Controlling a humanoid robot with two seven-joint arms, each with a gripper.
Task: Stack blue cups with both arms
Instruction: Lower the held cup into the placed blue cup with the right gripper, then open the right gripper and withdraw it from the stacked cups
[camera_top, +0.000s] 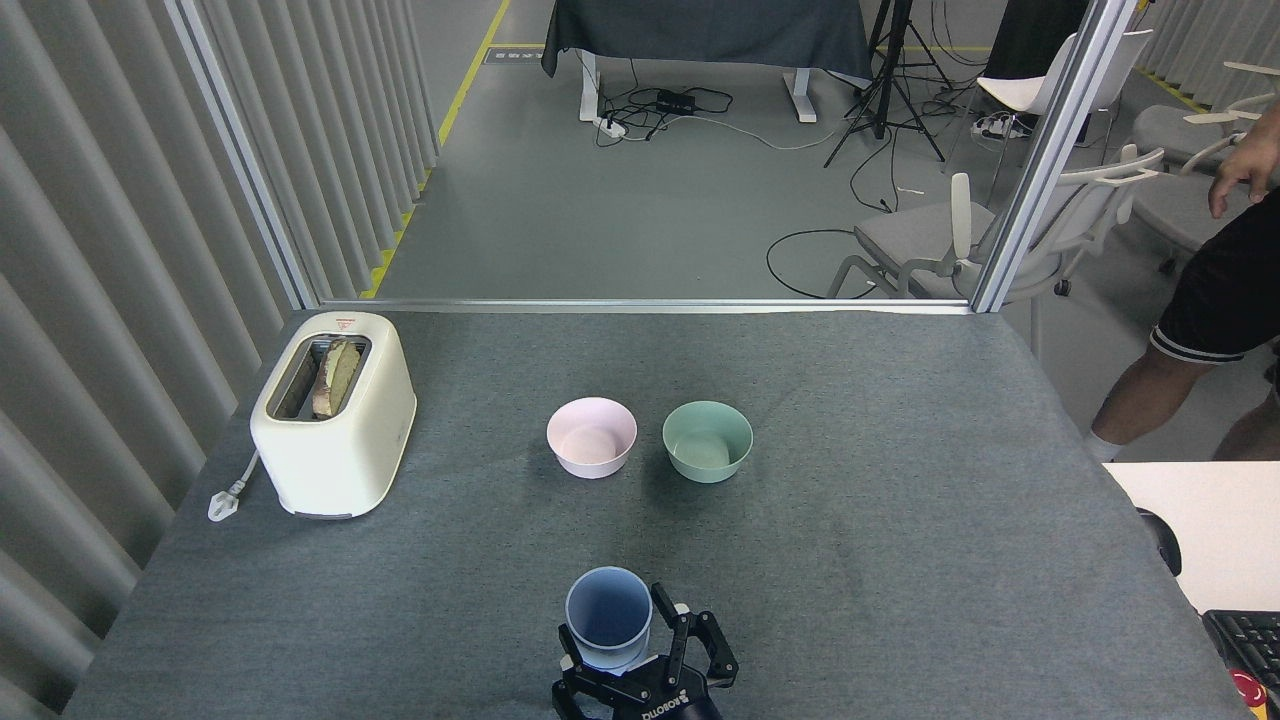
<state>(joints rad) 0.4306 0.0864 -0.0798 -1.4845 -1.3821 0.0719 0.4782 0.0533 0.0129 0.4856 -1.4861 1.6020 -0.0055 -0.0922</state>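
A pale blue cup (608, 612) stands upright near the table's front edge, its mouth facing up. My right gripper (614, 640) comes in from the bottom edge and is open around it, with black fingers (668, 618) on either side of it. A sliver of paler blue (604, 661) shows just under the cup. I cannot tell whether that is the second blue cup, as this cup and the gripper cover it. My left arm is out of view.
A pink bowl (591, 436) and a mint-green bowl (707, 440) sit side by side mid-table. A cream toaster (333, 412) with bread stands at the left. A person's leg (1160, 385) is beyond the table's right edge, beside a white desk (1200, 520).
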